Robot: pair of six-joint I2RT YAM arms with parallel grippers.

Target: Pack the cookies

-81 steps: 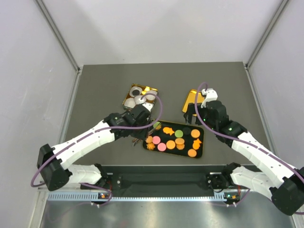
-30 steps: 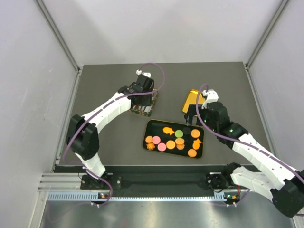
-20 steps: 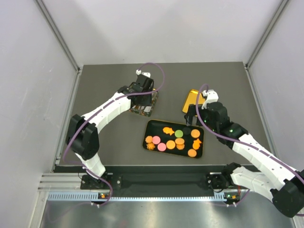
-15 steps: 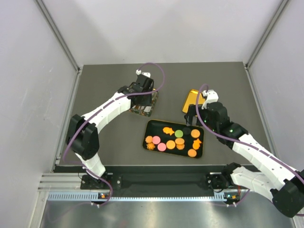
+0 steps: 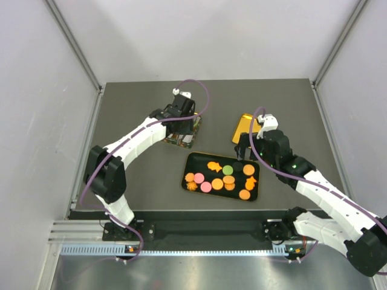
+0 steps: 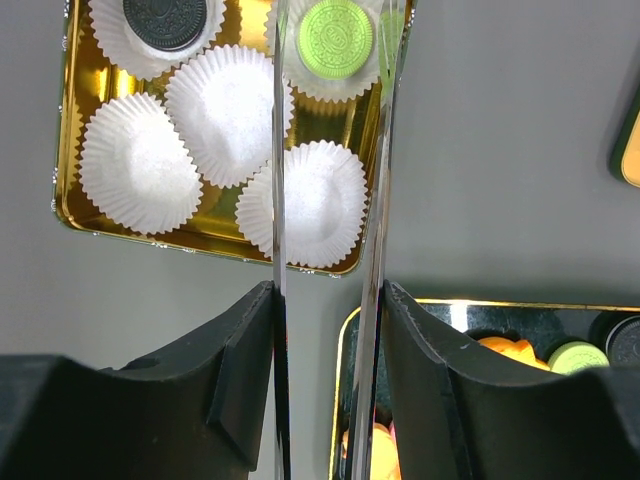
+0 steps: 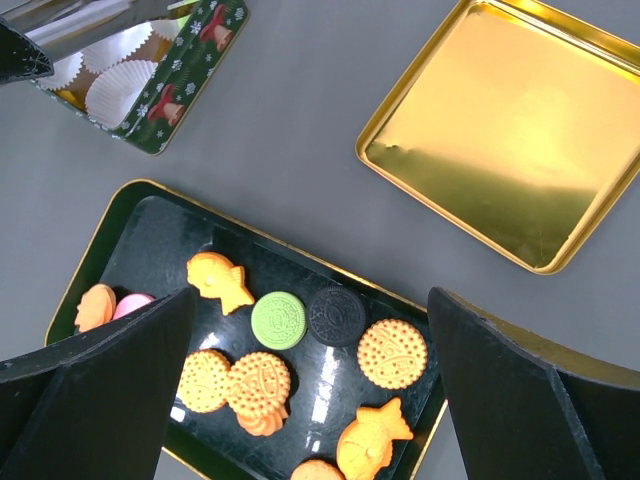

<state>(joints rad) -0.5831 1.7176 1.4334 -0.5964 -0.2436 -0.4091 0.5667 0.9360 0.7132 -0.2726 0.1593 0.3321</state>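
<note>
Green is what counts: the green cookie [image 6: 335,38] that sat on the black tray [image 7: 110,215] a few seconds back now lies flat in a white paper cup [image 6: 330,85] inside the tin [image 6: 70,200], directly between the tips of the left claw [image 6: 333,12]. Over the last second that claw has been easing apart, and a sliver of white paper shows between one finger and the cookie's edge, so I judge the cookie let go rather than pinched. A dark cookie [image 6: 165,15] fills the cup off to the claw's left, and three more cups [image 6: 140,165] nearer the wrist look unfilled. That puts the packing early on, with room in the tin and most of the cookies [image 5: 221,176] left on the tray.

As for pose, the left arm is stretched far forward, its claw angled down into the tin and the tray's near corner showing behind its fingers. The right claw [image 7: 311,295] has not moved. It hangs spread wide above the tray, gripping nothing, with orange cookies directly below it and the gold lid [image 7: 505,150] ahead and to its right
</note>
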